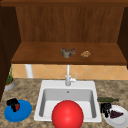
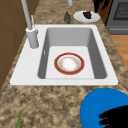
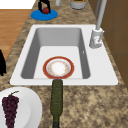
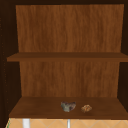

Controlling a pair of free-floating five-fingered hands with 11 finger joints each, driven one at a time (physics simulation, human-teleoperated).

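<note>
My left hand [image 1: 13, 103] hangs over a blue plate [image 1: 23, 113] on the counter left of the sink, fingers curled round a small red fruit [image 1: 17, 107]. The right side view has that hand [image 3: 44, 4] with the fruit [image 3: 45, 10] on the plate [image 3: 37, 15]; the left side view has the hand [image 2: 116, 115] at the plate's [image 2: 97, 105] near edge. My right hand [image 1: 105, 108] hovers at the left rim of a white plate [image 1: 120, 120] holding dark grapes [image 1: 116, 114], fingers relaxed downward and holding nothing.
A red-rimmed dish [image 2: 69, 63] lies in the sink basin [image 2: 90, 50]; from the front it is hidden behind a red ball [image 1: 67, 115]. A dark green bottle [image 3: 57, 96] lies right of the sink. The faucet [image 1: 68, 77], a potted plant [image 1: 9, 83], and two small shelf items [image 1: 68, 52] stand behind.
</note>
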